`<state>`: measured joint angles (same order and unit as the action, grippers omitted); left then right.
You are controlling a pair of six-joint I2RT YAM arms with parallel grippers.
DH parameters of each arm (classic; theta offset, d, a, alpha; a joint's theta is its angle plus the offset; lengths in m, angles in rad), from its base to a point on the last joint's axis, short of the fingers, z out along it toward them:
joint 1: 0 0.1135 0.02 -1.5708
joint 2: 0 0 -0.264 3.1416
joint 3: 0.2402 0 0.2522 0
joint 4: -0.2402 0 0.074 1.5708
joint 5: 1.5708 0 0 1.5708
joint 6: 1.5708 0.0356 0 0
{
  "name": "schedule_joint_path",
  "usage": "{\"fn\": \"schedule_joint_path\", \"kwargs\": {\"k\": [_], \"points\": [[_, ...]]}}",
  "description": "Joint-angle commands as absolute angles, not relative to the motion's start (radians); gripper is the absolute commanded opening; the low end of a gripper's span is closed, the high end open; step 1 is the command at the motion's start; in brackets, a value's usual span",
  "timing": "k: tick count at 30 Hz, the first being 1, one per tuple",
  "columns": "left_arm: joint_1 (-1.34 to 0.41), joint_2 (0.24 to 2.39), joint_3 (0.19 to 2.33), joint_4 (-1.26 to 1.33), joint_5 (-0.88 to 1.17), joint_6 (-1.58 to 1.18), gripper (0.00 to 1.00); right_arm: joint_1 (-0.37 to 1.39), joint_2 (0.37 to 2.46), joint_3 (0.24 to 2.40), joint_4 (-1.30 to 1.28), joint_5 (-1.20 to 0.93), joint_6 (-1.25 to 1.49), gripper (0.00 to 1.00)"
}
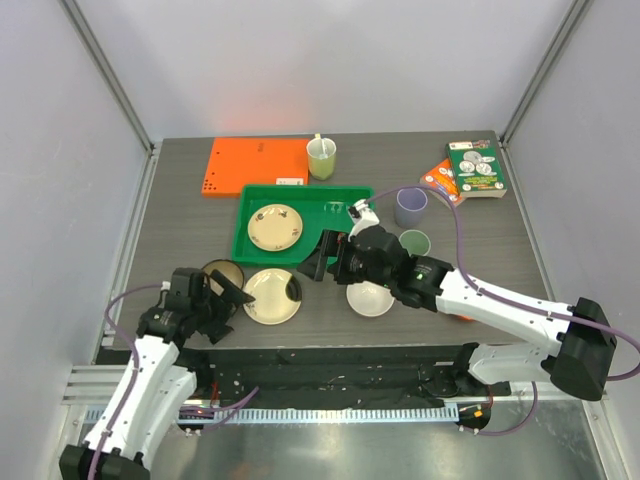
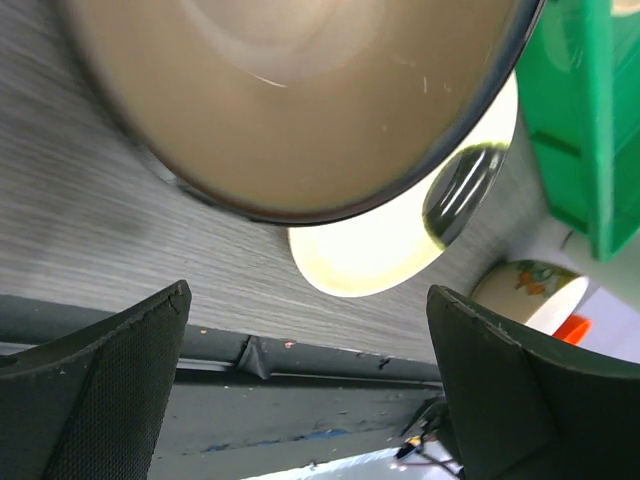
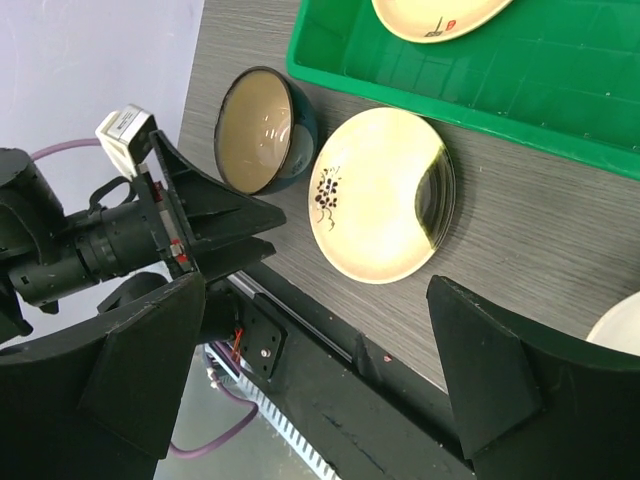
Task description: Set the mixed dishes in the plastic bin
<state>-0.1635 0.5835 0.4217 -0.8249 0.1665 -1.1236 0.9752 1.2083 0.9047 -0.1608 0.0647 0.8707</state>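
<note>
Cream motif plate [image 1: 275, 227] in green bin [image 1: 325, 210], centre; brown bowl [image 1: 224, 271], lower left, partly hidden by left hand [image 1: 237, 296]; left and right hand [image 1: 316, 257] wide, empty.

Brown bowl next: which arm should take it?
Left, I'd say. The left hand, open, sits right beside the brown bowl. The right hand, also open, hovers by the green bin, a cream plate between it and the bowl.
</note>
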Motion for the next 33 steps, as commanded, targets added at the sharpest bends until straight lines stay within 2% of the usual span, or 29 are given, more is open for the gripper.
{"fn": "schedule_joint_path", "kwargs": {"k": [1, 6, 16, 25, 29, 33], "points": [[-0.268, 0.656, 0.414, -0.678, 0.079, -1.155, 1.0, 0.977, 1.184, 0.885, -0.086, 0.066, 0.871, 0.98], [-0.442, 0.722, 0.411, -0.595, -0.029, -1.23, 1.0, 0.977, 1.167, 0.864, -0.078, 0.069, 0.873, 0.98], [-0.454, 0.828, 0.402, -0.482, -0.06, -1.232, 1.0, 0.959, 1.131, 0.853, -0.081, 0.061, 0.85, 1.0], [-0.454, 0.923, 0.397, -0.451, -0.04, -1.256, 0.95, 0.94, 1.097, 0.812, -0.077, 0.071, 0.859, 1.0], [-0.454, 0.943, 0.397, -0.453, -0.04, -1.266, 0.91, 0.939, 1.077, 0.799, -0.072, 0.081, 0.861, 1.0], [-0.456, 0.936, 0.391, -0.454, -0.054, -1.276, 0.81, 0.934, 1.069, 0.795, -0.071, 0.081, 0.859, 1.0]]}}
